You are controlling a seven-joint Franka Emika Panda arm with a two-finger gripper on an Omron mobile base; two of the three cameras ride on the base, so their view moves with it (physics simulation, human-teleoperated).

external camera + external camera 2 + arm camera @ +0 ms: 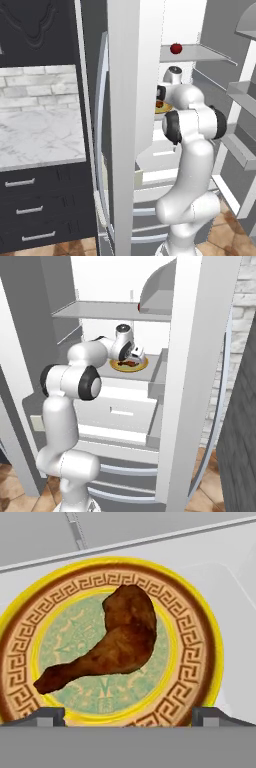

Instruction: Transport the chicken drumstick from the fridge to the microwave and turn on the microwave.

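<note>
The chicken drumstick (116, 643) is golden-brown and lies on a round yellow-rimmed patterned plate (202, 637), thick end up and thin bone end to the lower left. My gripper (129, 716) hovers right over it, open, with one fingertip on each side and nothing between them. In the right base view the gripper (134, 357) reaches into the fridge (196, 381) just above the plate (122, 367) on a middle shelf, where the drumstick (131, 362) shows as a dark red bit. The microwave is out of view.
A small round red fruit (175, 48) sits on the upper fridge shelf. The open fridge door (125, 125) stands close on the arm's left, with door racks (240, 95) on the right. White drawers (122, 408) lie below the plate's shelf. A marble counter (40, 135) is at the far left.
</note>
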